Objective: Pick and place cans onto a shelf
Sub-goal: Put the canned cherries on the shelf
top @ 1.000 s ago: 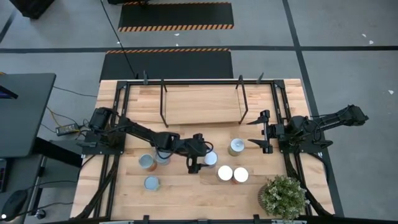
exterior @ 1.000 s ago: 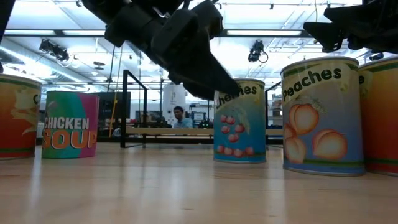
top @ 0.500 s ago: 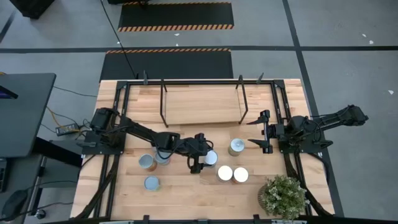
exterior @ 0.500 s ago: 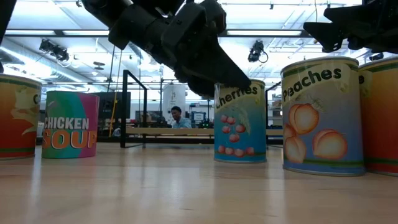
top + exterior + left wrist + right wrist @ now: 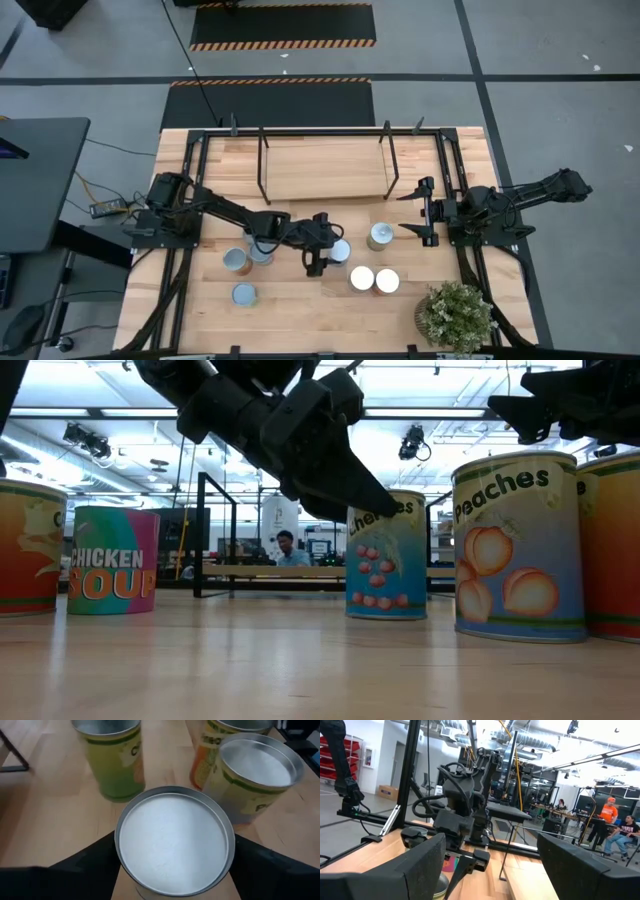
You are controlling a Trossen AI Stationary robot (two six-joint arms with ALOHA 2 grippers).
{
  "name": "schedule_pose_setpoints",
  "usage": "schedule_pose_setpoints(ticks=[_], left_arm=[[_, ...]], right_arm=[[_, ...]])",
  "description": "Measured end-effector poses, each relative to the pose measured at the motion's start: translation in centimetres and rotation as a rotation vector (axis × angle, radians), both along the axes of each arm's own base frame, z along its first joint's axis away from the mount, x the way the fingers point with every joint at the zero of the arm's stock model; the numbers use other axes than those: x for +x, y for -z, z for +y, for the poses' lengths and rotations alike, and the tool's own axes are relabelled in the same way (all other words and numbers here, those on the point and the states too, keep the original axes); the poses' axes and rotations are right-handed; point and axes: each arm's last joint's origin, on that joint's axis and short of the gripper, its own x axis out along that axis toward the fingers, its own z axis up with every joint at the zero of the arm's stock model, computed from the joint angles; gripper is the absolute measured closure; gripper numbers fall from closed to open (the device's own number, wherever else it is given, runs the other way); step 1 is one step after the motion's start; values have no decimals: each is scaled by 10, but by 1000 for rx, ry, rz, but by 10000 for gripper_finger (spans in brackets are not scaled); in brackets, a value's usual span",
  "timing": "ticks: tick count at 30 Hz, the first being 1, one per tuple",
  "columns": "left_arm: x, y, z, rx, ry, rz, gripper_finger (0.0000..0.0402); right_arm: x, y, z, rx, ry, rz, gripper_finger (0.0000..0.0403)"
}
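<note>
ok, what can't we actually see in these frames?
- Left pincer grip: in the left wrist view the can top hides where the fingers meet its wall.
- Cherries can label: low view, arm covers its top.
- Orange can: low view, cut by the edge.
- Shelf underside: high view, board hides it.

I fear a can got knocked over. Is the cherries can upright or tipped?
Upright. The cherries can stands on its base on the table, label reading level.
</note>
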Motion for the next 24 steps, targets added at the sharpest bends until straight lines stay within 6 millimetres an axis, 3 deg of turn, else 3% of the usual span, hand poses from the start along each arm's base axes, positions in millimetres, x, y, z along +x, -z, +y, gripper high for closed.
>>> schedule_pose_setpoints(ticks=[3, 11, 18, 24], left_arm=[[0, -11, 11, -7, -36, 26, 90], [18, -67, 56, 117, -68, 85, 82], [26, -96, 133, 163, -143, -49, 82], [29, -91, 193, 125, -196, -152, 82]], right_arm=[[0, 0, 0, 2, 8, 1, 80], [0, 1, -2, 29, 55, 11, 80], [2, -3, -5, 30, 79, 32, 80], [2, -7, -5, 35, 73, 26, 80]])
